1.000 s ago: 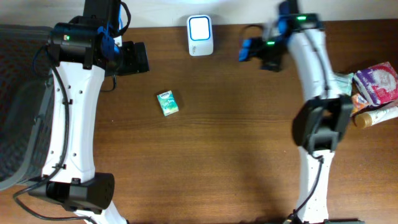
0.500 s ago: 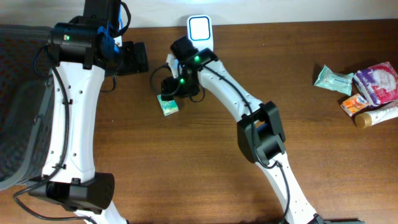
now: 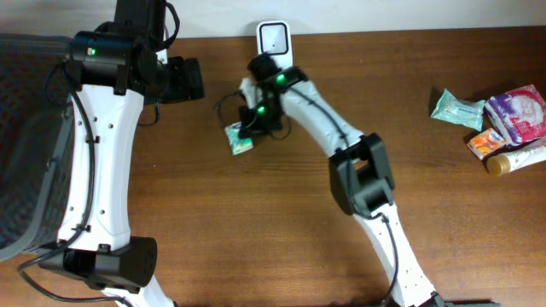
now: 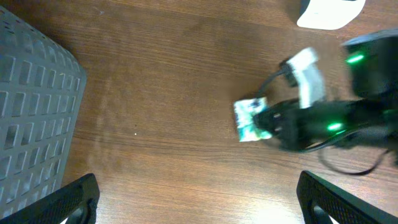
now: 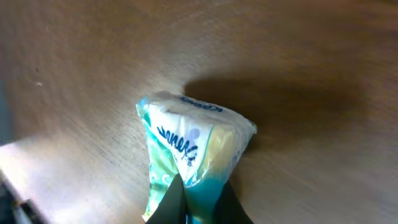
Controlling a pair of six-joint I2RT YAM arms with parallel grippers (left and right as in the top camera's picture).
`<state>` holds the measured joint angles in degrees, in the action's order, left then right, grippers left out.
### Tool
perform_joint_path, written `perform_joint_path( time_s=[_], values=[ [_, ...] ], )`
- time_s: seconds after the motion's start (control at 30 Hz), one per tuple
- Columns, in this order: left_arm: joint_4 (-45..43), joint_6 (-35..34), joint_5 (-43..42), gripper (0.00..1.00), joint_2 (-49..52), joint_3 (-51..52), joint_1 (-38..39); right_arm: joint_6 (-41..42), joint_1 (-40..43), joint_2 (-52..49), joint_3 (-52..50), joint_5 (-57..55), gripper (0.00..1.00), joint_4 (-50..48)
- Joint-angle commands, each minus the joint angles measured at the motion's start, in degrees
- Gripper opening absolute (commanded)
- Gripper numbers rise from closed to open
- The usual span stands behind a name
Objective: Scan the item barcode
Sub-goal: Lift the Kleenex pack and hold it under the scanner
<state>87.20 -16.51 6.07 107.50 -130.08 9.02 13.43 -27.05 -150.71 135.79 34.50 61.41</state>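
Your right gripper (image 5: 193,200) is pinching a crumpled green-and-white plastic tissue pack (image 5: 186,146); a white boxy scanner (image 3: 273,38) is standing just beyond its fingers; your left gripper (image 4: 199,202) is gaping wide.

Bare worktop (image 3: 213,239) is lying open across the near middle and between the right arm (image 3: 317,119) and the packets (image 3: 503,128) at the right edge. The right arm is slanting across the centre, its jaws pinching the pack (image 3: 240,139) just near of the scanner (image 3: 274,38), blocking that approach. The left arm (image 3: 102,170) and basket (image 3: 21,128) are crowding the left side.
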Motion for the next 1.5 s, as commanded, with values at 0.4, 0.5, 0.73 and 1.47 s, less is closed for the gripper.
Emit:
perform_joint_path(
  time_s=[0.4,0.5,0.73,1.47],
  values=[
    [-0.1,-0.2,0.4,0.99,-0.4,-0.4,-0.2,-29.9,21.9,5.7,0.3,54.5,0.04,-2.6],
    [-0.1,-0.2,0.4,0.99,-0.4,-0.4,-0.2,-29.5,21.4,5.8,3.0,54.4,0.04,-4.9],
    [-0.1,-0.2,0.4,0.99,-0.4,-0.4,-0.2,-29.5,21.1,5.8,6.3,54.4,0.04,-6.2],
    [-0.1,-0.2,0.4,0.99,-0.4,-0.4,-0.2,-38.7,1.2,5.6,6.1,-70.4,0.04,-28.4]
  ],
)
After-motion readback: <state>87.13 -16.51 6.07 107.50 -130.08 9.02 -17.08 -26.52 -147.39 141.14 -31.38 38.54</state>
